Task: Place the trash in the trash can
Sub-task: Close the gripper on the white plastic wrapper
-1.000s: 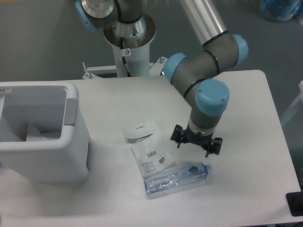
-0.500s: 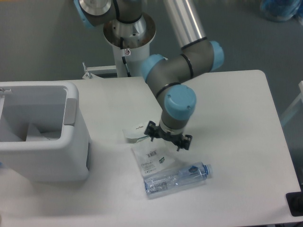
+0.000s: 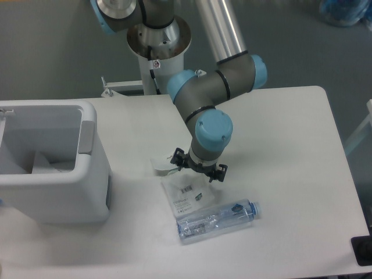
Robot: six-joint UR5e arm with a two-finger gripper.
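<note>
A big white table [image 3: 290,174] with round corners stands on a grey floor [image 3: 52,46]. Something blue [image 3: 346,11] sits far back in the corner.

From my feed, the gripper [image 3: 197,168] covers the packet's [image 3: 189,195] upper part, and its jaws stand wide open. The trash can [image 3: 87,192] runs off the left edge. The barcode print is too small to read.

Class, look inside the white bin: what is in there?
Inside the trash can, pale, whitish material lies at the bottom; what it is cannot be told. The near wall hides the rest of the floor.
</note>
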